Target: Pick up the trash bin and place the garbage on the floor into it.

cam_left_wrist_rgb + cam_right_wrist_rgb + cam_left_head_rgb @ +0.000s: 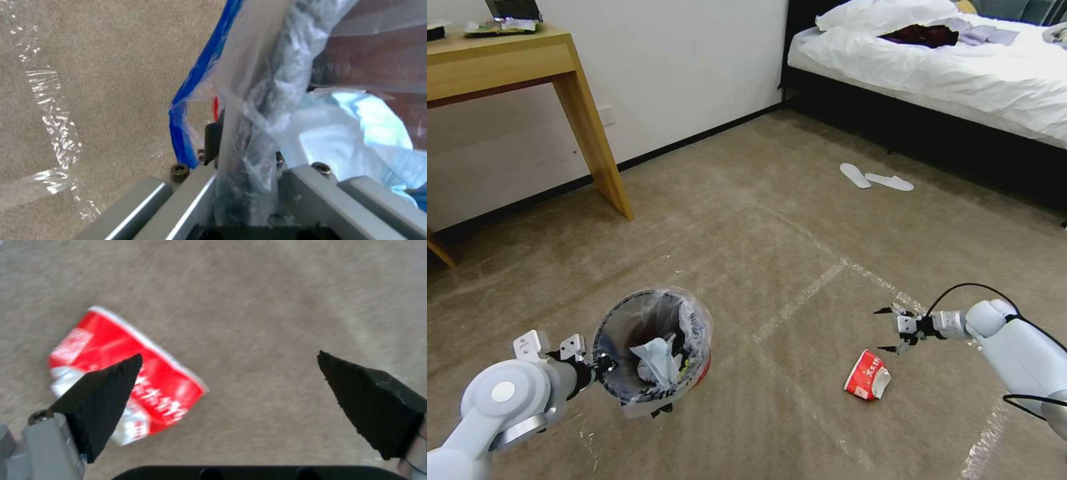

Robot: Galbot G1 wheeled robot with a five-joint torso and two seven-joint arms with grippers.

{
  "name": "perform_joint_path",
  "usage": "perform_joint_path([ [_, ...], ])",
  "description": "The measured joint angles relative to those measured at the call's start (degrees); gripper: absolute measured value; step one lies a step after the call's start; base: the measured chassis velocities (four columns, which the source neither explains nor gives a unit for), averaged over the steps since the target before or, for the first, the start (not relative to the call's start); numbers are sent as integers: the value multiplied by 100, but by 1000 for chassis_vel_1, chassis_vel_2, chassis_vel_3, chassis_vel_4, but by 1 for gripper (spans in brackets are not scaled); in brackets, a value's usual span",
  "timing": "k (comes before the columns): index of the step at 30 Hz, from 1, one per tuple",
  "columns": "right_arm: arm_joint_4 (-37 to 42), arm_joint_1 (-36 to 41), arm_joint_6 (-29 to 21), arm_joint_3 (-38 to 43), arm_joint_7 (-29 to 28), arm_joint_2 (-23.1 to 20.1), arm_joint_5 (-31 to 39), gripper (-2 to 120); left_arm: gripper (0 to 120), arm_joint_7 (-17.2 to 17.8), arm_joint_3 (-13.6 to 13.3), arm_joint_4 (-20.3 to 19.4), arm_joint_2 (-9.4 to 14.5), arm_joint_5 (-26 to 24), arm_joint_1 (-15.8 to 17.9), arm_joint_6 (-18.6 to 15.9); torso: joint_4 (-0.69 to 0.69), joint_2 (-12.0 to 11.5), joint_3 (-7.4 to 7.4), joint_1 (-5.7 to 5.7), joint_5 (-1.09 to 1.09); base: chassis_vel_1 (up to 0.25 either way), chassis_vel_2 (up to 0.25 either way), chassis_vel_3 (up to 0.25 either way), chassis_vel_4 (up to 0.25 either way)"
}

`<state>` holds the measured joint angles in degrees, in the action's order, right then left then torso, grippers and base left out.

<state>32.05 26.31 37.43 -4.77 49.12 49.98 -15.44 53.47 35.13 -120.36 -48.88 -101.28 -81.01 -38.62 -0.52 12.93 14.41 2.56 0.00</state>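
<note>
My left gripper [602, 365] holds the trash bin [695, 328] at the lower left of the head view, just above the floor [747, 220]. It is shut on the bag-covered rim [267, 100], as the left wrist view shows, with one dark finger [212, 138] outside the plastic. Crumpled pale tissue [657, 357] lies inside the bin. A crushed red-and-white paper cup [867, 375], the garbage, lies on the carpet to the right. My right gripper [888, 329] hovers open just above and beyond the cup [111, 340], whose near part sits behind one fingertip [111, 386].
A wooden desk [587, 127] stands at the back left against the wall. A bed [960, 73] fills the back right, with white slippers [875, 179] on the carpet before it. Shiny tape lines [800, 300] cross the carpet between bin and cup.
</note>
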Motion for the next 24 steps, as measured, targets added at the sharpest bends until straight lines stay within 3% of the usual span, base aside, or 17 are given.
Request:
perform_joint_path([
  [9,-324,177,-208,-439,-730,9,216,100,0,2,43,-112,-40,73,-102,20,1,0,0,0,1,0,0,0,0],
  [17,-495,305,-323,-491,-866,66,346,100,0,-1,57,-125,-53,83,-101,27,0,0,0,0,1,0,0,0,0],
  [24,-706,435,-815,-796,-1337,226,861,100,0,-20,30,-84,-19,99,-59,37,1,0,0,0,0,0,0,0,0],
])
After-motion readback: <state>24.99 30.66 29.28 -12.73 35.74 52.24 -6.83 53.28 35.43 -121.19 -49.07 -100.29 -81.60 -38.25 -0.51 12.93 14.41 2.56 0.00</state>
